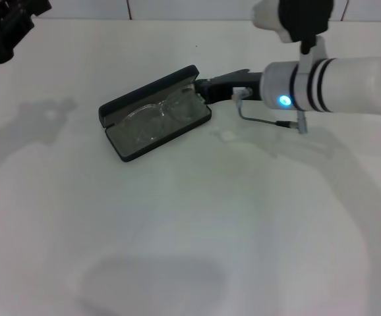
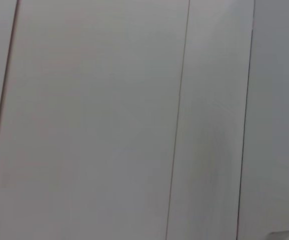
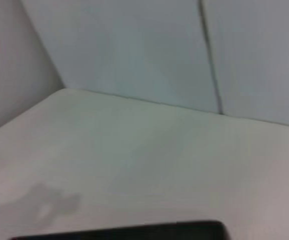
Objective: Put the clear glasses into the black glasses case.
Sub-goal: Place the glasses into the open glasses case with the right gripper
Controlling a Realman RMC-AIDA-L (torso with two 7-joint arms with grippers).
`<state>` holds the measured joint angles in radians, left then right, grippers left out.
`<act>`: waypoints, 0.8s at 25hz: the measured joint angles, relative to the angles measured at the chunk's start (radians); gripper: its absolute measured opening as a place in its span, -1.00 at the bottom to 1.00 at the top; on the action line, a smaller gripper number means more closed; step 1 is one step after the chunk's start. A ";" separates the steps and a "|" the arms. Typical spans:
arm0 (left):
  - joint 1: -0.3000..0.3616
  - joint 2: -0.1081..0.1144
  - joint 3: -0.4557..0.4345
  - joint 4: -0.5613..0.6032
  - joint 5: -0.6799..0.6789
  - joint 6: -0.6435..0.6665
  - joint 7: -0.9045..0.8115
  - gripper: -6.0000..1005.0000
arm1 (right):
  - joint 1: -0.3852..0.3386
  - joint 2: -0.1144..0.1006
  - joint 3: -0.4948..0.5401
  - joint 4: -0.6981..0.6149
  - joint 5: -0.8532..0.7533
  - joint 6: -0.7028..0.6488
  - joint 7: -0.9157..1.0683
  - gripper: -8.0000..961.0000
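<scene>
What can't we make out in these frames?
- Right gripper: head view, finger state hidden against the black glasses case.
- Clear glasses: transparent, seating unclear.
- Left gripper: cut off by the head view's edge.
- Case in right wrist view: only its rim shows.

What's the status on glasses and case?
Right gripper at case's right end. Clear glasses inside open black glasses case. Left gripper parked far left.
</scene>
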<state>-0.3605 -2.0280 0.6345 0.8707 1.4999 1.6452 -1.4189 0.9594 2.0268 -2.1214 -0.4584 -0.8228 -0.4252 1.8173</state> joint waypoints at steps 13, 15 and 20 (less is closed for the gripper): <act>-0.016 0.004 0.001 0.000 0.001 -0.004 0.000 -0.88 | 0.038 0.001 0.003 0.084 0.002 0.053 0.015 -0.88; -0.021 0.007 0.001 0.001 0.002 -0.004 0.000 -0.88 | 0.055 0.001 -0.002 0.111 0.004 0.049 0.033 -0.88; -0.026 0.010 0.001 0.001 0.001 -0.004 0.000 -0.88 | 0.099 0.001 -0.066 0.147 0.004 0.044 0.108 -0.87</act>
<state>-0.3868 -2.0180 0.6351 0.8712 1.5011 1.6413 -1.4189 1.0583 2.0278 -2.1876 -0.3118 -0.8183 -0.3811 1.9251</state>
